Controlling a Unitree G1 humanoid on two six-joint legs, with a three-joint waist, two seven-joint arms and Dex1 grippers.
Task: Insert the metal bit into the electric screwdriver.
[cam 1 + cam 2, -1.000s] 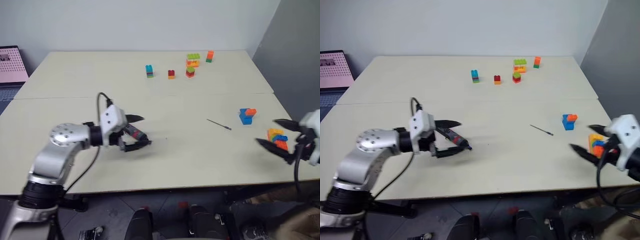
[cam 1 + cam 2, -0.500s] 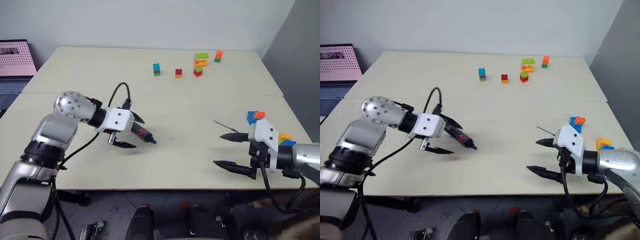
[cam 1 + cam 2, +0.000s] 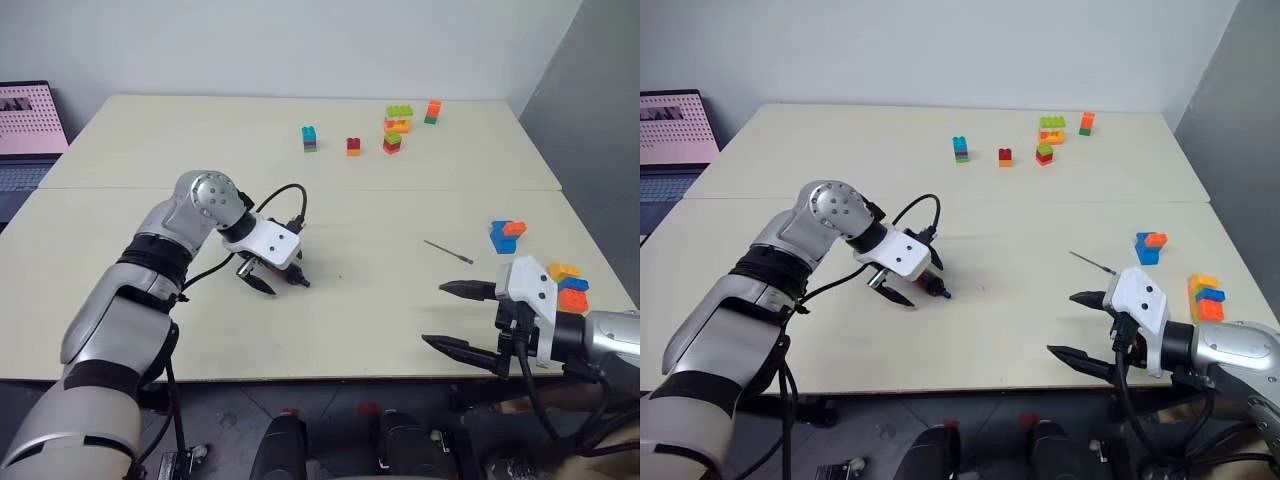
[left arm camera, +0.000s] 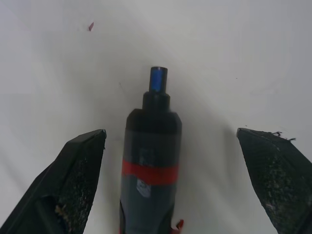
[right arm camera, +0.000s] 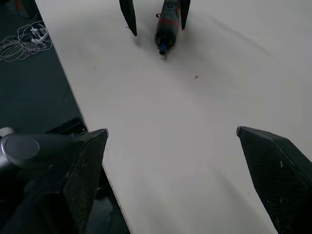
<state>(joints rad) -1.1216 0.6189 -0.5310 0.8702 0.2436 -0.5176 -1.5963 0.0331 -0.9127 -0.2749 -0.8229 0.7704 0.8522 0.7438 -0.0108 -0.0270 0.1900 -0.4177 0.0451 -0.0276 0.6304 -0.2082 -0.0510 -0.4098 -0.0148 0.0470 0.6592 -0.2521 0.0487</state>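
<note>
The electric screwdriver (image 4: 151,161) lies on the table, dark-bodied with a red band and a blue tip (image 4: 158,78). My left gripper (image 3: 280,278) points down over it, open, one finger (image 4: 73,185) on each side and neither touching it. The tool also appears far off in the right wrist view as the electric screwdriver (image 5: 168,24). The metal bit (image 3: 447,251), a thin dark rod, lies on the table to the right. My right gripper (image 3: 434,314) hovers open and empty near the table's front edge, a little nearer to me than the bit.
A blue-and-orange brick stack (image 3: 505,233) sits just right of the bit, and an orange, yellow and blue stack (image 3: 565,285) lies by the right arm. Several small brick stacks (image 3: 392,143) stand at the far side. A screen (image 3: 25,110) sits beyond the table's left edge.
My left gripper has tipped downward and rolled, shifting right until it straddles the screwdriver. The right gripper came in from the right edge toward the middle front. The camera view shifted too.
</note>
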